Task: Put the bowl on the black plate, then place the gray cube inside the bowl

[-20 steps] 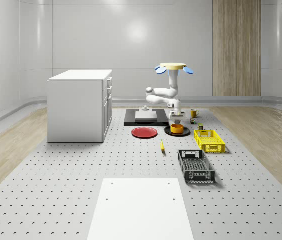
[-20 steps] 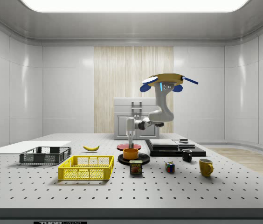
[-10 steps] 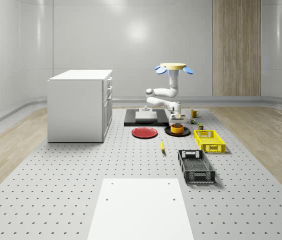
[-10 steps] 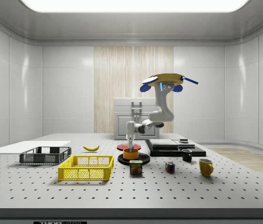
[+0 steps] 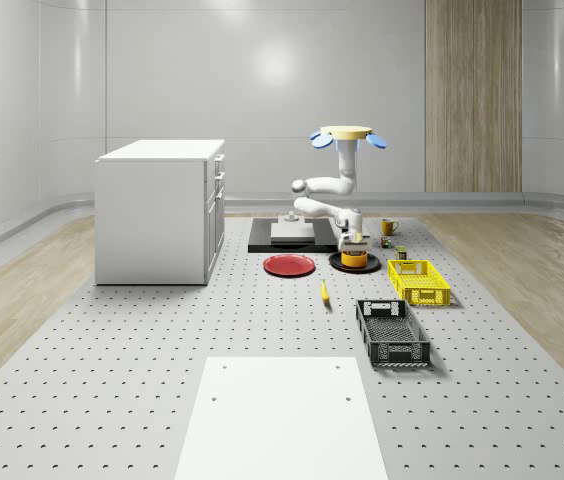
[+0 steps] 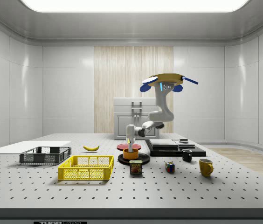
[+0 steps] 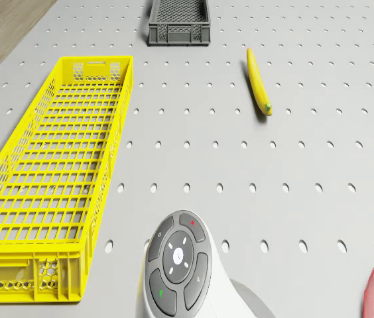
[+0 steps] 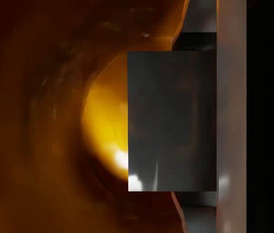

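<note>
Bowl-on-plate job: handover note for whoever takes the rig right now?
Drone hovers beside the black plate; gripper reaches down into the orange bowl.
Gray cube sits between the fingers, inside the bowl's mouth; release can't be confirmed.
Done: bowl on the black plate.
Left: confirm the cube rests in the bowl, then withdraw.

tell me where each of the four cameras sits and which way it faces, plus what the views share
Whole-scene view: high off the robot, looking down the perforated table at the hovering drone.
Side view: at table level beside the scene, showing drone, arm and orange bowl on the black plate.
Drone view: on the drone's body, facing forward and down at the yellow crate and banana; the arm shows.
Wrist view: looking into the bowl past the gray cube.
Whole-scene, side and drone views share crate and banana.
</note>
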`<state>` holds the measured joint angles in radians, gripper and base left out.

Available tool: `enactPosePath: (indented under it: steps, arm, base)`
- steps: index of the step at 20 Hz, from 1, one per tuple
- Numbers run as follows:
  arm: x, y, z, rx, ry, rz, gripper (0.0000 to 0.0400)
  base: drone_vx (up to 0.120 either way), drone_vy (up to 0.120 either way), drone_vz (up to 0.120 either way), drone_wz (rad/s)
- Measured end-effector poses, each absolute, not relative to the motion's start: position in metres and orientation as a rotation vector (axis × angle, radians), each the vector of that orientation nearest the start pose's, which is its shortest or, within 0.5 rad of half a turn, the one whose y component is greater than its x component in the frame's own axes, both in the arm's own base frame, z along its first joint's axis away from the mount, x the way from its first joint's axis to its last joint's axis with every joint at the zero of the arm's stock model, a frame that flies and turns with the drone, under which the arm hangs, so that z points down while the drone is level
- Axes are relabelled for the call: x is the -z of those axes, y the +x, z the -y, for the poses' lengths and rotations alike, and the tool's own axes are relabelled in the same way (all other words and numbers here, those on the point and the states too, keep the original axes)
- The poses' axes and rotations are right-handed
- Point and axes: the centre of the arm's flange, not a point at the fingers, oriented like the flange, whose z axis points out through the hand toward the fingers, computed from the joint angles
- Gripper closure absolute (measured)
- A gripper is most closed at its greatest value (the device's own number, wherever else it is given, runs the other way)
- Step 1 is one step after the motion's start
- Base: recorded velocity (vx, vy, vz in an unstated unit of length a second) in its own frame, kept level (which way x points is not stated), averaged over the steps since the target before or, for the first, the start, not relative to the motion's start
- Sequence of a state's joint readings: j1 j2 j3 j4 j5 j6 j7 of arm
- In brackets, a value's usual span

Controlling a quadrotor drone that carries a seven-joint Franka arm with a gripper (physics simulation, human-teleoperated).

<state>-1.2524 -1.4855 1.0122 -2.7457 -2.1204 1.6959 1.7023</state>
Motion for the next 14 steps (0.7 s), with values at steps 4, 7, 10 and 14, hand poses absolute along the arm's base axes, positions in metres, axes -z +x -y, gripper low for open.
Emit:
enactPosePath:
  steps: [4, 7, 10, 14]
  arm:
    - [-0.593, 0.307, 0.008, -0.786, 0.001, 0.003, 0.003]
    - [-0.582, 0.307, 0.008, -0.786, 0.001, 0.002, 0.0014]
    - [-0.569, 0.307, 0.008, -0.786, 0.001, 0.002, 0.0007]
    - [-0.559, 0.307, 0.008, -0.786, 0.001, 0.002, 0.0003]
  base:
    - [0.0, 0.0, 0.0, 0.0]
    - [0.0, 0.0, 0.0, 0.0]
    - [0.0, 0.0, 0.0, 0.0]
    - [0.0, 0.0, 0.0, 0.0]
